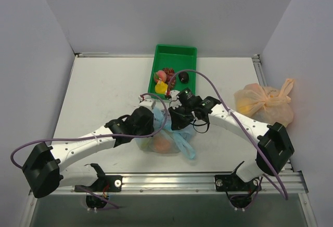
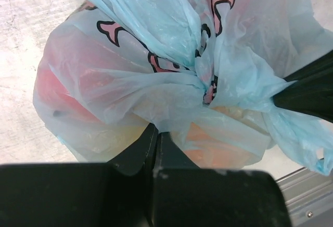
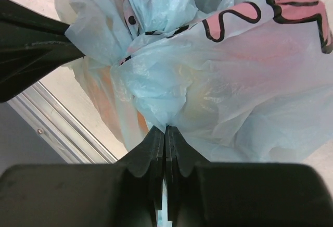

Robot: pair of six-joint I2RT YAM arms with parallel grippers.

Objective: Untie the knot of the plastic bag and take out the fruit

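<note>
- Pale, matt desk (image 1: 104, 91) lies under me, with plain grey walls (image 1: 156, 8) on three sides.
- My left fingers (image 2: 155, 132) are pressed flat together, two black wedge tips with no gap. They nip a fold of the plastic bag (image 2: 130, 55) on its near side.
- My right fingers (image 3: 165, 132) are clamped just as tight, with a pleat of the same film caught between the tips.
- That bag is thin, translucent and light blue, crinkled all over and printed with pink shapes outlined in black. It bulges round on the desk between my two sets of fingers.
- The knot (image 2: 205, 84) is a tight twisted gather just beyond my left fingertips and a little to their right. From my right fingers it sits up and to the left.
- The fruit (image 2: 57, 89) is inside the bag. It shows as a red rounded blush left of my left fingers and a soft orange glow just right of them, both blurred by the film.
- Far beyond both fingers sits a rectangular green tray (image 1: 177, 55) with small fruits at its near end.
- Well off to the right of my right fingers slumps a knotted pale orange bag (image 1: 265, 102).
</note>
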